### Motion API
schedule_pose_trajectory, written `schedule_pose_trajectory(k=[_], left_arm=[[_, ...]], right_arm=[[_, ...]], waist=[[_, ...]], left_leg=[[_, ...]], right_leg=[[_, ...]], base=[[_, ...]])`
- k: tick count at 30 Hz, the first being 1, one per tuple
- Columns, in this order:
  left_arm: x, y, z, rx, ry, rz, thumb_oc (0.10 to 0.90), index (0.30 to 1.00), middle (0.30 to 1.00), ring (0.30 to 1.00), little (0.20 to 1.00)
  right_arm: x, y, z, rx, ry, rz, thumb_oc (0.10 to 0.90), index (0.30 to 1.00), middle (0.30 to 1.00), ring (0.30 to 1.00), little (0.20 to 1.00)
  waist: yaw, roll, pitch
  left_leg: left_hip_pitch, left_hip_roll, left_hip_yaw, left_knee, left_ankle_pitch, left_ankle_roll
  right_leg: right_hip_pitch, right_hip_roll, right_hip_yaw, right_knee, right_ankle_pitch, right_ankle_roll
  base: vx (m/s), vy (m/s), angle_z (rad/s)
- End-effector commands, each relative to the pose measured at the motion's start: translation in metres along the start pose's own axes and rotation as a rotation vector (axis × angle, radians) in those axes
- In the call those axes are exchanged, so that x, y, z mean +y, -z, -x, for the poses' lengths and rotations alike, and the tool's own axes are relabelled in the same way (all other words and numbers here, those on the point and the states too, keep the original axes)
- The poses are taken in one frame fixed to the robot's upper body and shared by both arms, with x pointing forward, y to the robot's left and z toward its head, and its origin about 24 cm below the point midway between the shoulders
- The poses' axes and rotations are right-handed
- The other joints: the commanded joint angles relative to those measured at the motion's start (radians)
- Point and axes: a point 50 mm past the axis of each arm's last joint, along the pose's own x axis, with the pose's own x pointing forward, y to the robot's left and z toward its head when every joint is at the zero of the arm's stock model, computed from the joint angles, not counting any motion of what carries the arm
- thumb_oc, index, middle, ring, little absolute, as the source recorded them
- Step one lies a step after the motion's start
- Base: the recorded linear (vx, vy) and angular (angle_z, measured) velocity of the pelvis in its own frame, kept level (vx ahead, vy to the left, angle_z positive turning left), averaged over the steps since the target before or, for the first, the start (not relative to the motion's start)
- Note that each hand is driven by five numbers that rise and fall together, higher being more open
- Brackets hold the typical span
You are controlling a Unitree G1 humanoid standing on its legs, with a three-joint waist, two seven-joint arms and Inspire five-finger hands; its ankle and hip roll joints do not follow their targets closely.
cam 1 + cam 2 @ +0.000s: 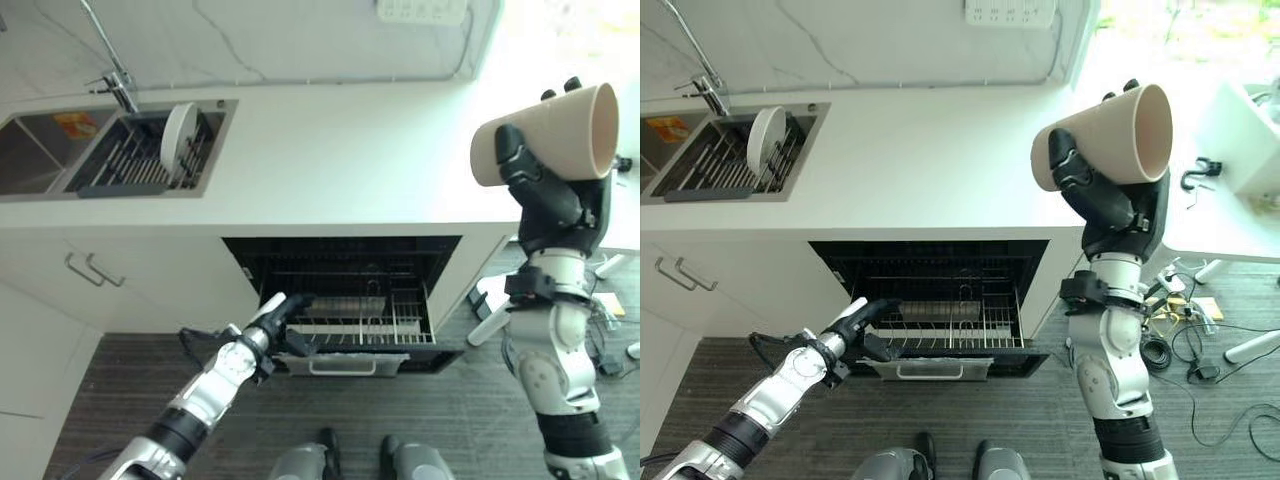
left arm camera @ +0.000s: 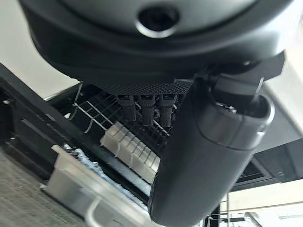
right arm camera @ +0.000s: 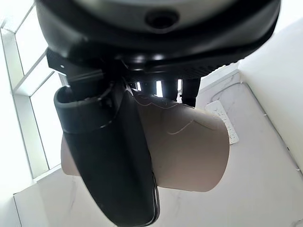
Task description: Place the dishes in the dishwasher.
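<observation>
1. The right hand [image 1: 1110, 205] is raised high beside the white counter [image 1: 340, 160], thumb and fingers curled round a beige cup [image 1: 1105, 138] lying on its side, mouth facing right
2. The left hand [image 1: 285, 312] reaches to the front left corner of the pulled-out dishwasher rack [image 1: 375, 320], fingers straight and relaxed, holding nothing
3. A white plate [image 1: 178, 140] stands on edge in the sink's dish rack [image 1: 130, 160], far left on the counter
</observation>
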Motion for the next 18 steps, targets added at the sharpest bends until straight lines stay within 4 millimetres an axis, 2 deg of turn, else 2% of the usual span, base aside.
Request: schedule_pose_trajectory(k=[1,3,4,9,10,15,16,18], left_arm=[[0.0,-0.014,-0.009,-0.036,-0.007,-0.058,0.8,0.9,0.9,0.9,0.9],[-0.006,-0.007,-0.01,-0.001,0.029,-0.055,0.8,0.9,0.9,0.9,0.9],[-0.016,0.003,-0.013,0.058,0.078,-0.06,0.8,0.9,0.9,0.9,0.9],[-0.038,0.029,-0.017,0.224,0.22,-0.077,0.8,0.9,0.9,0.9,0.9],[-0.05,0.041,-0.016,0.31,0.313,-0.081,0.8,0.9,0.9,0.9,0.9],[-0.077,0.062,-0.011,0.441,0.511,-0.116,0.8,0.9,0.9,0.9,0.9],[-0.095,0.073,-0.003,0.521,0.685,-0.136,0.8,0.9,0.9,0.9,0.9],[-0.103,0.076,0.001,0.554,0.756,-0.126,0.8,0.9,0.9,0.9,0.9]], right_arm=[[0.015,-0.034,-0.007,-0.173,-0.121,-0.029,0.4,0.3,0.3,0.3,0.3],[0.015,-0.033,-0.008,-0.168,-0.128,-0.031,0.4,0.3,0.3,0.3,0.3],[0.017,-0.033,-0.009,-0.153,-0.143,-0.034,0.4,0.3,0.3,0.3,0.3],[0.022,-0.029,-0.011,-0.114,-0.179,-0.045,0.4,0.3,0.3,0.3,0.3],[0.025,-0.029,-0.012,-0.099,-0.193,-0.048,0.4,0.3,0.3,0.3,0.3],[0.029,-0.026,-0.013,-0.07,-0.211,-0.057,0.4,0.3,0.3,0.3,0.3],[0.031,-0.025,-0.013,-0.051,-0.223,-0.063,0.4,0.3,0.3,0.3,0.3],[0.032,-0.024,-0.013,-0.045,-0.227,-0.065,0.4,0.3,0.3,0.3,0.3]], waist=[[-0.004,0.014,-0.116],[-0.007,0.015,-0.117],[-0.015,0.016,-0.12],[-0.034,0.022,-0.127],[-0.045,0.024,-0.13],[-0.069,0.029,-0.138],[-0.091,0.032,-0.142],[-0.097,0.034,-0.142]], left_leg=[[0.016,0.068,0.01,0.015,-0.13,-0.073],[0.012,0.074,0.021,0.015,-0.126,-0.078],[0.01,0.081,0.036,0.015,-0.123,-0.082],[0.009,0.092,0.063,0.015,-0.121,-0.087],[0.008,0.093,0.07,0.015,-0.121,-0.088],[0.009,0.098,0.086,0.015,-0.123,-0.091],[0.011,0.097,0.091,0.015,-0.126,-0.09],[0.011,0.096,0.092,0.015,-0.128,-0.089]], right_leg=[[-0.031,-0.013,0.028,-0.016,-0.044,0.094],[-0.033,-0.015,0.017,-0.016,-0.046,0.093],[-0.039,-0.014,0.013,-0.016,-0.05,0.09],[-0.052,-0.013,0.012,-0.016,-0.051,0.087],[-0.058,-0.011,0.018,-0.016,-0.051,0.087],[-0.065,-0.007,0.032,-0.016,-0.052,0.09],[-0.07,0.002,0.056,-0.016,-0.053,0.09],[-0.072,0.005,0.062,-0.016,-0.053,0.09]], base=[[-0.02,-0.012,-0.13],[-0.02,0.002,-0.17],[-0.01,0.018,-0.2],[0.0,0.035,-0.15],[0.01,0.027,-0.18],[0.03,0.019,-0.11],[0.05,0.017,-0.01],[0.03,0.012,-0.04]])
